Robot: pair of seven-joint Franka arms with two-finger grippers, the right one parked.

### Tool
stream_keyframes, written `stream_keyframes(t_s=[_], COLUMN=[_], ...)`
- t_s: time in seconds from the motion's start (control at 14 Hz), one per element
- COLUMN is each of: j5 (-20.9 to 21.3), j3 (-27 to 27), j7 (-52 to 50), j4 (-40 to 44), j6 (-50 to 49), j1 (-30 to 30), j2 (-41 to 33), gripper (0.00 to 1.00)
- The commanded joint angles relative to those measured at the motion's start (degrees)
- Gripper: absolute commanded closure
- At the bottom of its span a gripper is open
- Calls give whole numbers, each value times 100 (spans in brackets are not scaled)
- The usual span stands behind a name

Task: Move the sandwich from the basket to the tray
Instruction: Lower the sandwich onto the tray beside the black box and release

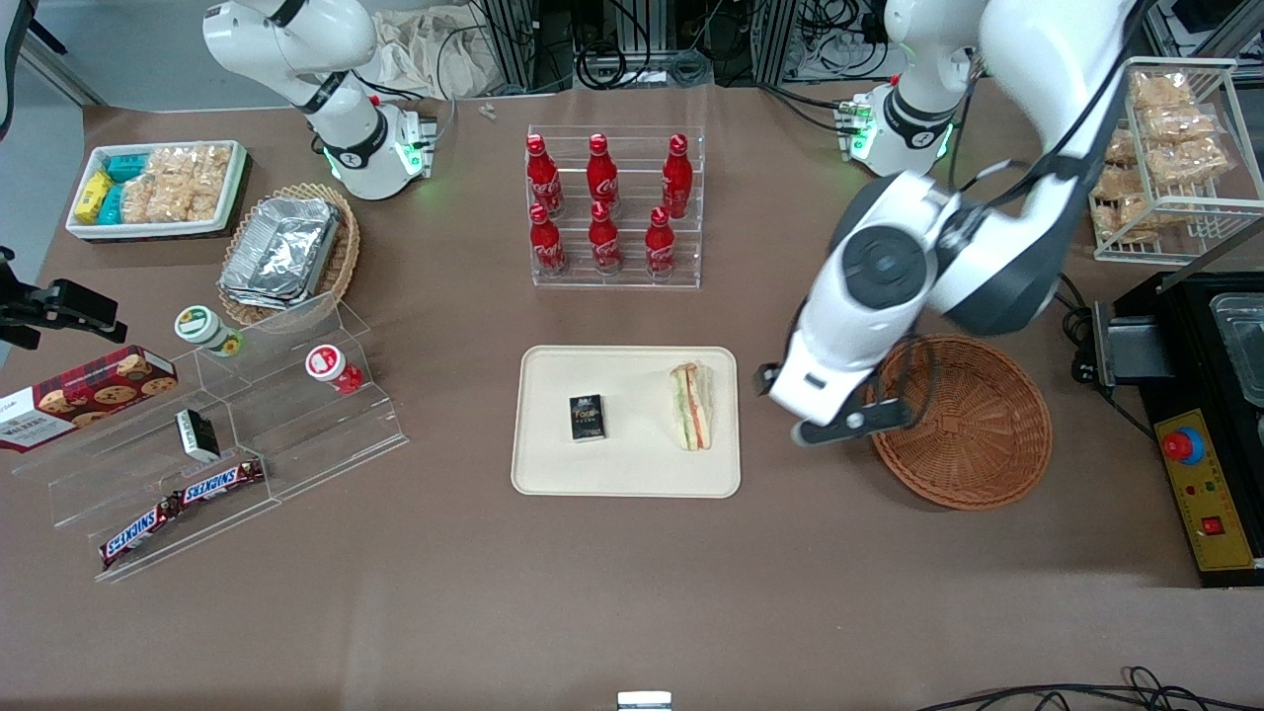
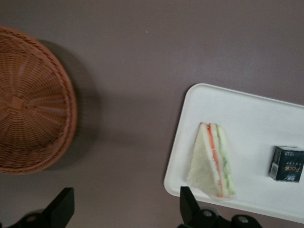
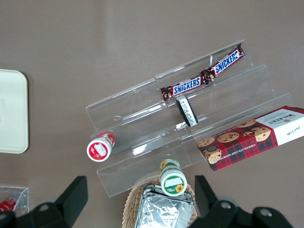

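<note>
The sandwich lies on the cream tray, at the tray's end nearest the basket, its orange, red and green filling showing. The reddish-brown wicker basket sits beside the tray toward the working arm's end of the table, with nothing in it. My left gripper hangs open above the bare table between tray and basket, holding nothing. One of its fingertips shows over the tray's edge close to the sandwich.
A small black box lies on the tray too. A clear rack of red cola bottles stands farther from the camera than the tray. A clear stepped stand, foil-container basket and white snack bin lie toward the parked arm's end.
</note>
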Motion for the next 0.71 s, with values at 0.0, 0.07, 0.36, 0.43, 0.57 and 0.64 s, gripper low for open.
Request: stream_keyframes(t_s=[0.0,0.07,0.36,0.43,0.57,0.64], j5=[-876,-1089,-1004,-829,-573,-564], j3=[-74,-73,-12,-12,-3,-12], j7=[1521,2189,5161,5593,5869,5870], j4=[-742,-733,-488,-426,-41,179], j6=[-200,-542,-1388,-1397,-1441,-1459], j1=[938,1298,2539,2689,2769,2778], j2=[-1180,-1400,-1658,-1623,-1386,-1289], gripper=[0,0,0,0,0,0])
